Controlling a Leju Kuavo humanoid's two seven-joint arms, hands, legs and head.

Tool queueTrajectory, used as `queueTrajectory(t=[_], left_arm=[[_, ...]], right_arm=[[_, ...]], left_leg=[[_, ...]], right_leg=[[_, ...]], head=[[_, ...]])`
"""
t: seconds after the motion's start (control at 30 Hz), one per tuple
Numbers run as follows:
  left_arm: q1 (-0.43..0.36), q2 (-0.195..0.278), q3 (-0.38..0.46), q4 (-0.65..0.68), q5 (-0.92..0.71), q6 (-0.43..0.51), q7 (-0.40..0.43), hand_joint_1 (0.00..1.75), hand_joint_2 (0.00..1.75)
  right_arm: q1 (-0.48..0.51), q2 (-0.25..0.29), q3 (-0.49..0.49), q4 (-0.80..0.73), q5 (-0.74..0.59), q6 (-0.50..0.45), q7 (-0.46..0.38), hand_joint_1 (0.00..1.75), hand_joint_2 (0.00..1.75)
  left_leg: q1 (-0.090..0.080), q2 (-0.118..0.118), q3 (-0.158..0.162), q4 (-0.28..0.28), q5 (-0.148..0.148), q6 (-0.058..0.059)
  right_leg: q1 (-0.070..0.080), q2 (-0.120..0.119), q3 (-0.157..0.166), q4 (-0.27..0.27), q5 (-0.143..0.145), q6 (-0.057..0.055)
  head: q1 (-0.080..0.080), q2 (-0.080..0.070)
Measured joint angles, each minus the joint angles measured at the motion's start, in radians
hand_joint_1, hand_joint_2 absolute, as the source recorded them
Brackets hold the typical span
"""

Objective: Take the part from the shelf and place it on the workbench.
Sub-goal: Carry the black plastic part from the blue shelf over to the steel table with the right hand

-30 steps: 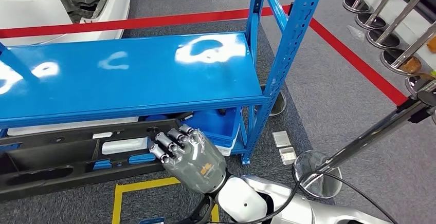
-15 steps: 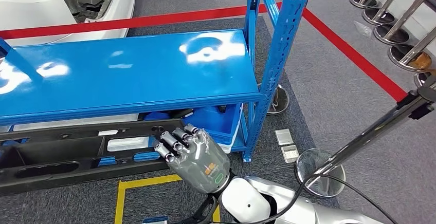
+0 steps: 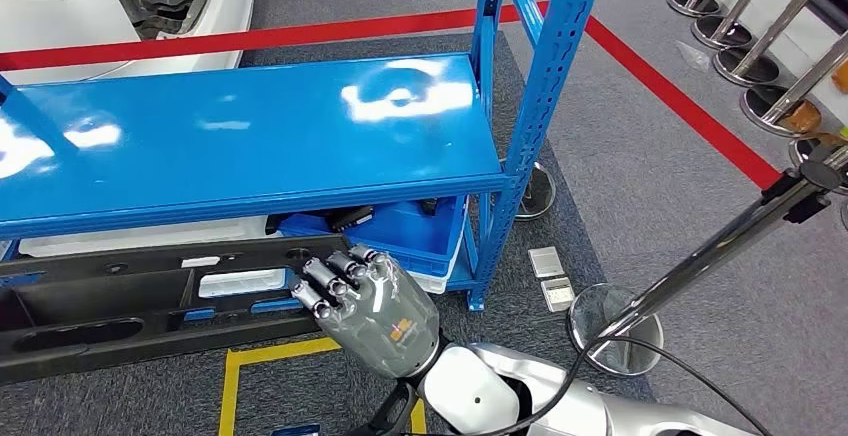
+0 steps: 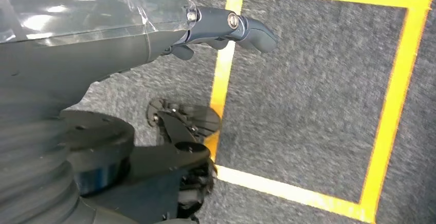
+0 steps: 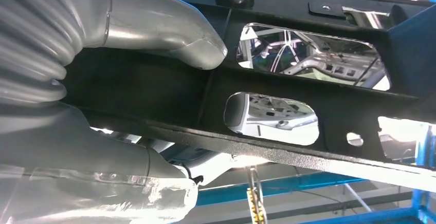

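We record a long black plastic part (image 3: 150,306) jutting toward us from beneath the blue shelf (image 3: 250,146), its right end clamped in our right hand (image 3: 375,311). Left hand (image 4: 154,34): over yellow floor tape (image 4: 391,106), finger state unclear.

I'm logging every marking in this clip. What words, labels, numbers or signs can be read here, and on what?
Nothing can be read.
Small orange mark on the back of the right hand: too blurred to read.
White labels on the long black part: no legible text.
Blue shelf: only glare, no print.
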Motion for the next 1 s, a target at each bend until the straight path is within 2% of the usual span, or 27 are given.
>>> queueTrajectory(t=[0.03, 0.07, 0.1, 0.17, 0.2, 0.23, 0.27, 0.33, 0.37, 0.4, 0.47, 0.53, 0.57, 0.6, 0.67, 0.7, 0.73, 0.77, 0.83, 0.9, 0.93, 1.0], left_arm=[[0.000, 0.000, 0.000, 0.000, 0.000, 0.000, 0.000, 0.00, 1.75], [-0.001, 0.000, 0.000, 0.000, 0.000, 0.000, 0.000, 0.00, 1.75], [-0.002, 0.000, 0.000, 0.000, 0.000, 0.000, 0.000, 0.00, 1.75], [-0.002, 0.000, 0.000, 0.000, 0.000, 0.000, 0.000, 0.00, 1.75], [-0.001, 0.000, 0.000, 0.000, 0.000, 0.000, 0.000, 0.00, 1.75], [-0.001, 0.000, 0.000, 0.000, 0.000, 0.000, 0.000, 0.00, 1.75], [-0.001, 0.000, 0.000, 0.000, 0.000, 0.000, 0.000, 0.00, 1.75], [-0.002, 0.000, 0.000, 0.000, 0.000, 0.000, 0.000, 0.00, 1.75], [-0.002, 0.000, 0.000, 0.000, 0.000, 0.000, 0.000, 0.00, 1.75], [-0.003, 0.000, 0.000, 0.000, 0.000, 0.000, 0.000, 0.00, 1.75], [-0.003, 0.000, 0.000, 0.000, 0.000, 0.000, 0.000, 0.00, 1.75], [-0.003, 0.000, 0.000, 0.000, 0.000, 0.000, -0.001, 0.00, 1.75], [-0.004, 0.000, 0.000, 0.000, 0.000, 0.000, -0.001, 0.00, 1.75], [-0.004, 0.000, 0.000, 0.000, 0.000, 0.000, -0.001, 0.00, 1.75], [-0.003, 0.000, 0.000, 0.000, 0.000, 0.000, -0.001, 0.00, 1.75], [-0.002, 0.000, 0.000, 0.000, 0.000, 0.000, -0.001, 0.00, 1.75], [-0.002, 0.000, 0.000, 0.000, 0.000, 0.000, -0.001, 0.00, 1.75], [-0.002, 0.000, 0.000, 0.000, 0.000, 0.000, -0.001, 0.00, 1.75], [-0.003, 0.000, 0.000, 0.000, 0.000, 0.000, -0.001, 0.00, 1.75], [-0.004, 0.000, 0.000, 0.000, 0.000, 0.000, -0.002, 0.00, 1.75], [-0.004, 0.000, 0.000, 0.000, 0.000, 0.000, -0.002, 0.00, 1.75], [-0.003, 0.000, 0.000, 0.000, 0.000, 0.000, -0.001, 0.00, 1.75]], right_arm=[[0.000, 0.000, 0.000, 0.000, 0.001, 0.000, 0.000, 1.75, 1.75], [0.000, 0.000, -0.001, 0.000, 0.001, 0.000, 0.000, 1.75, 1.75], [0.000, 0.000, -0.002, 0.000, 0.001, 0.000, 0.000, 1.75, 1.75], [0.001, 0.000, -0.003, 0.000, 0.001, 0.000, 0.000, 1.75, 1.75], [0.002, 0.000, -0.003, 0.000, 0.001, 0.000, 0.000, 1.75, 1.75], [0.003, 0.000, -0.004, 0.000, 0.001, 0.000, 0.000, 1.75, 1.75], [0.004, 0.000, -0.004, 0.001, 0.001, 0.000, 0.000, 1.75, 1.75], [0.004, 0.000, -0.004, 0.001, 0.000, -0.001, 0.000, 1.75, 1.75], [0.003, 0.000, -0.004, 0.001, -0.002, -0.001, 0.000, 1.75, 1.75], [0.002, 0.000, -0.004, 0.001, -0.005, -0.001, 0.000, 1.75, 1.75], [0.001, 0.000, -0.004, 0.001, -0.017, -0.003, 0.000, 1.75, 1.75], [0.000, 0.001, -0.004, 0.001, -0.036, -0.004, 0.001, 1.75, 1.75], [-0.001, 0.002, -0.004, 0.001, -0.046, -0.005, 0.003, 1.75, 1.75], [-0.001, 0.003, -0.004, 0.001, -0.053, -0.006, 0.004, 1.75, 1.75], [-0.002, 0.005, -0.004, 0.001, -0.062, -0.006, 0.007, 1.75, 1.75], [-0.002, 0.005, -0.004, 0.002, -0.065, -0.006, 0.008, 1.75, 1.75], [-0.002, 0.005, -0.004, 0.003, -0.065, -0.006, 0.007, 1.75, 1.75], [-0.002, 0.005, -0.004, 0.003, -0.064, -0.006, 0.006, 1.75, 1.75], [-0.002, 0.005, -0.004, 0.003, -0.060, -0.006, 0.002, 1.75, 1.75], [-0.003, 0.006, -0.004, 0.004, -0.059, -0.006, 0.001, 1.75, 1.75], [-0.003, 0.006, -0.004, 0.004, -0.061, -0.006, 0.003, 1.75, 1.75], [-0.003, 0.007, -0.004, 0.004, -0.065, -0.006, 0.008, 1.75, 1.75]], left_leg=[[0.002, 0.001, -0.001, -0.004, 0.004, 0.007], [0.005, 0.002, -0.002, -0.008, 0.009, 0.014], [0.006, 0.004, -0.003, -0.010, 0.013, 0.020], [0.004, 0.005, -0.008, -0.010, 0.016, 0.025], [0.003, 0.006, -0.011, -0.009, 0.017, 0.026], [0.003, 0.006, -0.013, -0.008, 0.018, 0.026], [0.003, 0.006, -0.014, -0.006, 0.018, 0.026], [0.003, 0.005, -0.015, -0.001, 0.018, 0.024], [0.001, 0.005, -0.017, 0.003, 0.018, 0.021], [-0.001, 0.004, -0.021, 0.006, 0.019, 0.016], [-0.003, 0.005, -0.028, 0.008, 0.024, 0.004], [-0.002, 0.004, -0.032, 0.014, 0.018, -0.007], [-0.001, 0.004, -0.040, 0.034, 0.000, -0.012], [0.000, 0.003, -0.055, 0.074, -0.030, -0.017], [0.002, 0.003, -0.103, 0.202, -0.103, -0.026], [0.003, 0.003, -0.121, 0.256, -0.125, -0.028], [0.003, 0.003, -0.126, 0.279, -0.129, -0.029], [0.003, 0.003, -0.110, 0.262, -0.113, -0.028], [0.003, 0.002, -0.039, 0.135, -0.054, -0.022], [0.000, 0.000, 0.014, 0.024, -0.019, -0.014], [-0.003, -0.001, 0.020, 0.004, -0.016, -0.011], [-0.004, -0.001, 0.015, -0.001, -0.010, -0.001]], right_leg=[[-0.001, 0.000, -0.004, 0.010, -0.010, 0.005], [-0.001, 0.001, -0.015, 0.037, -0.031, 0.009], [-0.002, 0.002, -0.033, 0.084, -0.063, 0.013], [-0.004, 0.002, -0.086, 0.214, -0.130, 0.018], [-0.004, 0.002, -0.103, 0.261, -0.146, 0.020], [-0.004, 0.002, -0.105, 0.275, -0.142, 0.021], [-0.005, 0.002, -0.088, 0.249, -0.120, 0.020], [-0.005, 0.002, -0.017, 0.117, -0.056, 0.014], [-0.004, 0.002, 0.012, 0.055, -0.035, 0.011], [-0.002, 0.003, 0.028, 0.017, -0.026, 0.008], [0.001, 0.006, 0.028, -0.002, -0.023, 0.002], [-0.003, 0.005, 0.025, -0.008, -0.015, -0.011], [-0.005, 0.004, 0.024, -0.012, -0.010, -0.018], [-0.006, 0.002, 0.021, -0.015, -0.005, -0.024], [-0.005, -0.001, 0.012, -0.014, 0.000, -0.030], [-0.004, -0.002, 0.008, -0.012, 0.002, -0.031], [-0.004, -0.003, 0.003, -0.010, 0.004, -0.031], [-0.004, -0.003, 0.000, -0.007, 0.005, -0.030], [-0.004, -0.002, -0.004, -0.002, 0.006, -0.029], [-0.001, -0.001, -0.009, 0.004, 0.009, -0.022], [0.000, -0.001, -0.012, 0.005, 0.011, -0.017], [0.001, -0.001, -0.017, 0.006, 0.018, -0.004]], head=[[0.001, 0.000], [0.005, 0.000], [0.009, 0.000], [0.017, 0.000], [0.019, 0.000], [0.020, 0.000], [0.021, 0.000], [0.023, 0.000], [0.024, 0.000], [0.025, 0.000], [0.023, 0.000], [0.020, 0.000], [0.017, 0.000], [0.013, 0.000], [0.006, 0.000], [0.004, 0.000], [0.004, 0.000], [0.003, 0.000], [0.002, 0.000], [0.002, 0.000], [0.002, 0.000], [0.002, 0.000]])
